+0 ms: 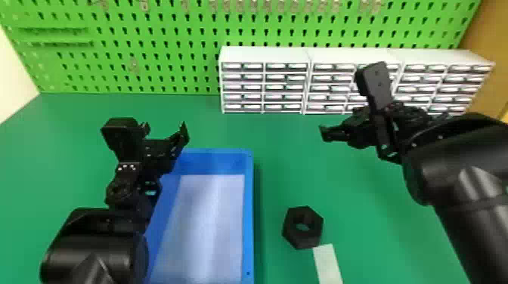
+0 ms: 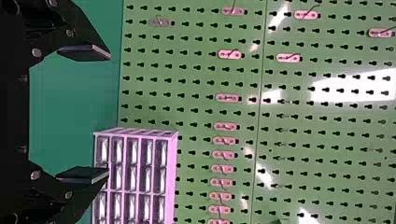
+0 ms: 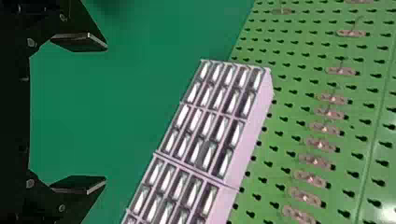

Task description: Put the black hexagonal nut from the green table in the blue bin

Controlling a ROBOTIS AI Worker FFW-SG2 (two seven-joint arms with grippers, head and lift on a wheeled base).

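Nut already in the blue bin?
No, the black hexagonal nut lies on the green table, right of the blue bin.

Nut (image 1: 301, 238) right of bin (image 1: 248, 211), drawers (image 1: 264, 81) behind

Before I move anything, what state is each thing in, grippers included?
Black hexagonal nut: flat on the green table, outside the bin
Blue bin: upright, open-topped
White strip: lying flat
Drawer cabinets: standing upright
Left gripper: open, holding nothing
Right gripper: open, holding nothing
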